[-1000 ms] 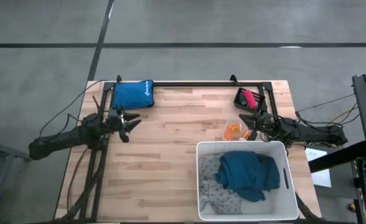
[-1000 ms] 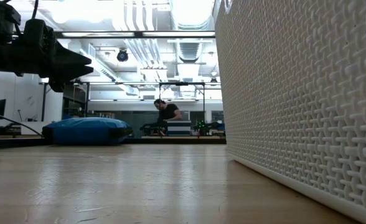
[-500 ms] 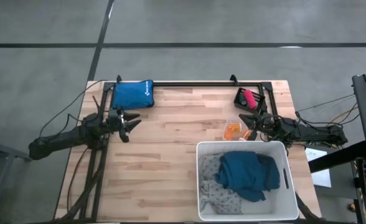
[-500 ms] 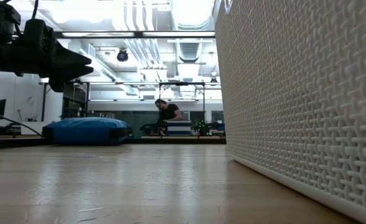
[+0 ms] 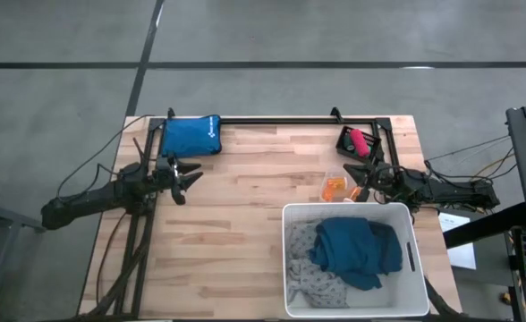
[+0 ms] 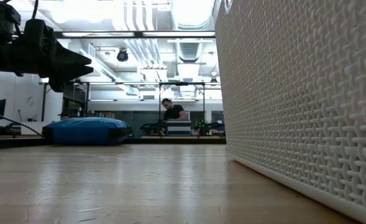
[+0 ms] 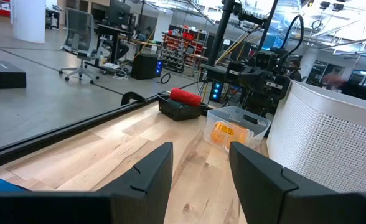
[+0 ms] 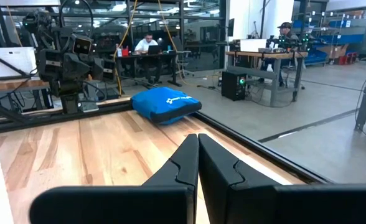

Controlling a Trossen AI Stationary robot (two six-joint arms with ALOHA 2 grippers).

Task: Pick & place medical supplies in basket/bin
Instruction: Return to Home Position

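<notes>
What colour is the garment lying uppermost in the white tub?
Dark teal. The garment shows best in the high view.

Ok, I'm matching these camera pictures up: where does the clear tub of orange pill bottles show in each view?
High view: the clear tub of orange pill bottles sits just above the white bin's top edge, toward its left end.
Low view: not in it; the bin's wall fills the right side.
Left wrist view: centre-right, just left of the bin.
Right wrist view: not in it.
Shared landmark: the white bin.
</notes>
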